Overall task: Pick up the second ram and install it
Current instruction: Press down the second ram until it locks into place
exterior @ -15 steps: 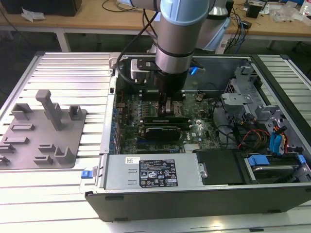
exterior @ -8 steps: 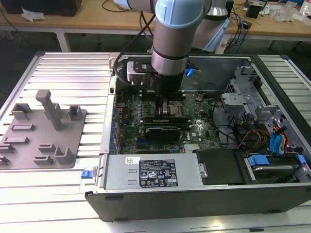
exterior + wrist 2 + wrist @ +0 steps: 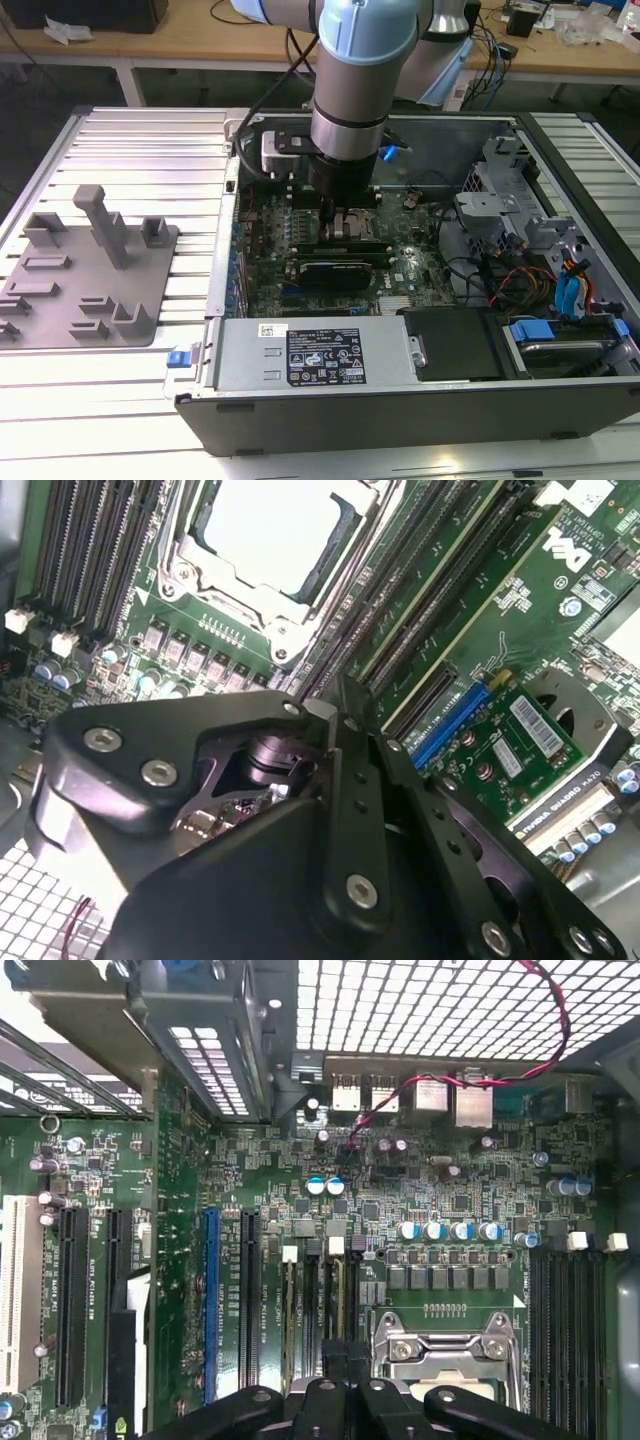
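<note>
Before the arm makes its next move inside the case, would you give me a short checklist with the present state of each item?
1. Gripper sits over the memory slots beside the CPU socket: ok.
2. Second ram held in the gripper: cannot tell.
3. Second ram lined up with its slot: cannot tell.
4. Red cable lies up by the rear grille, apart from the gripper: ok.
5. Grey tray stands outside the case, apart from the arm: ok.

Arm lowered vertically, wrist pointing straight down.
The gripper (image 3: 345,215) hangs low at the arm's end; its black fingers (image 3: 345,1400) stand close together.
</note>
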Motion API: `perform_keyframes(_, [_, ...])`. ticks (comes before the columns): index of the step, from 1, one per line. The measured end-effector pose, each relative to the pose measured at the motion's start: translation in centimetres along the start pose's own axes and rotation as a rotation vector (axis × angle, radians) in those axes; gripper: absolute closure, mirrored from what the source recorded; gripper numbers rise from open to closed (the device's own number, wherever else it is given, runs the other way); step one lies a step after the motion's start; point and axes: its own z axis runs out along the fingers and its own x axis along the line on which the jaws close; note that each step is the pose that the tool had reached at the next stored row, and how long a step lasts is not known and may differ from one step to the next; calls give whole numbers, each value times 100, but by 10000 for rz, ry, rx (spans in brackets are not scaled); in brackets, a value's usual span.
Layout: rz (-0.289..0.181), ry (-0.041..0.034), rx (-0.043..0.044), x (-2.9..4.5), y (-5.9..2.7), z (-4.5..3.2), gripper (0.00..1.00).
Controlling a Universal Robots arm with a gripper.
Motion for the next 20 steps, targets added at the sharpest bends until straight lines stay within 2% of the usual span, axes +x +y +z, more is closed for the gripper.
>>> perform_keyframes(4, [-1,-8,4,-1,-1,0,92])
perform_keyframes(7, [0,0,2,-15,10,-243,92])
perform_keyframes(8, [-1,-3,3,-17,11,-271,92])
perform_keyframes(10, [-3,1,1,-16,-11,-275,92])
perform_keyframes(12, [-2,1,1,-16,-85,-278,92])
perform_keyframes(14, [-1,1,1,-13,-261,-286,92])
perform_keyframes(15, [-3,0,1,-13,-310,-288,92])
perform_keyframes(20, [0,0,1,-13,-332,-289,92])
